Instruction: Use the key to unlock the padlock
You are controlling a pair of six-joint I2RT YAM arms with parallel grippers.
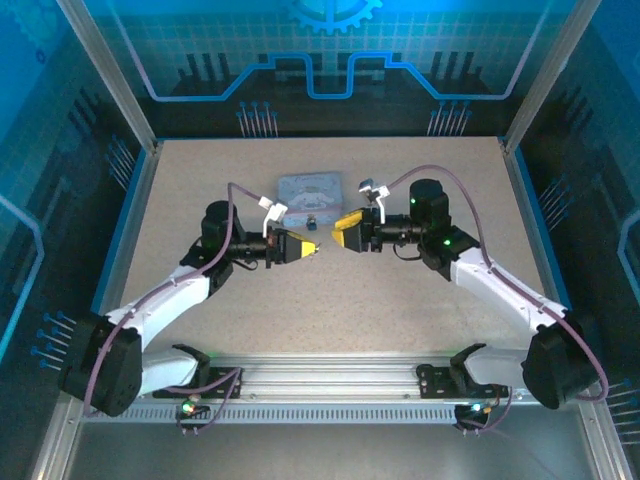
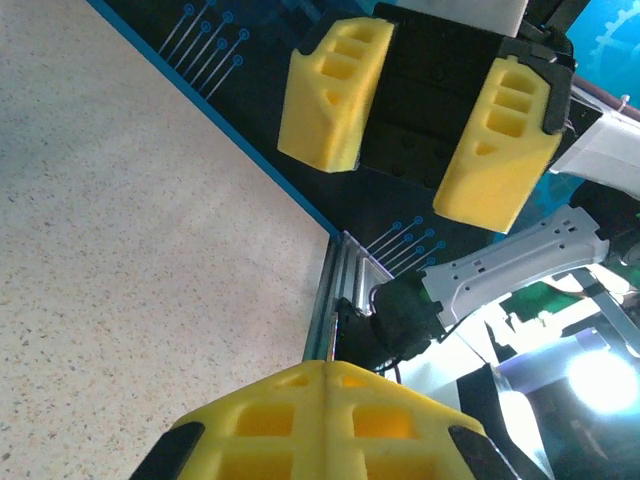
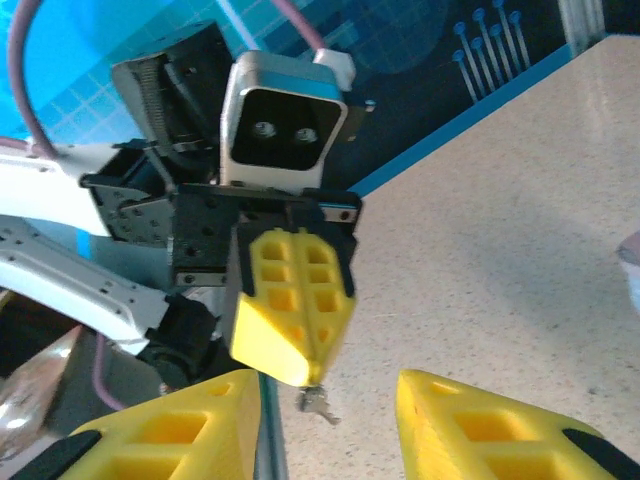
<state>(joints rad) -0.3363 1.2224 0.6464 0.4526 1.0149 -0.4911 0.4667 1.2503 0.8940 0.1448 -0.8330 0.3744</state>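
We record bare tabletop (image 1: 400, 310) near and at both sides: passable. Far centre: the tin (image 1: 310, 189), with the padlock (image 1: 312, 222) just before it. Mid-table: left gripper (image 1: 312, 249) and right gripper (image 1: 338, 229) face tip to tip, a narrow gap between. Blue rims (image 1: 130, 215) bound the sides.

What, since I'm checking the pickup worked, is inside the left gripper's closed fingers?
A small metal key pokes out below the tips of the shut left gripper. The part pinched between its yellow fingers is covered, so how deep it sits cannot be seen.
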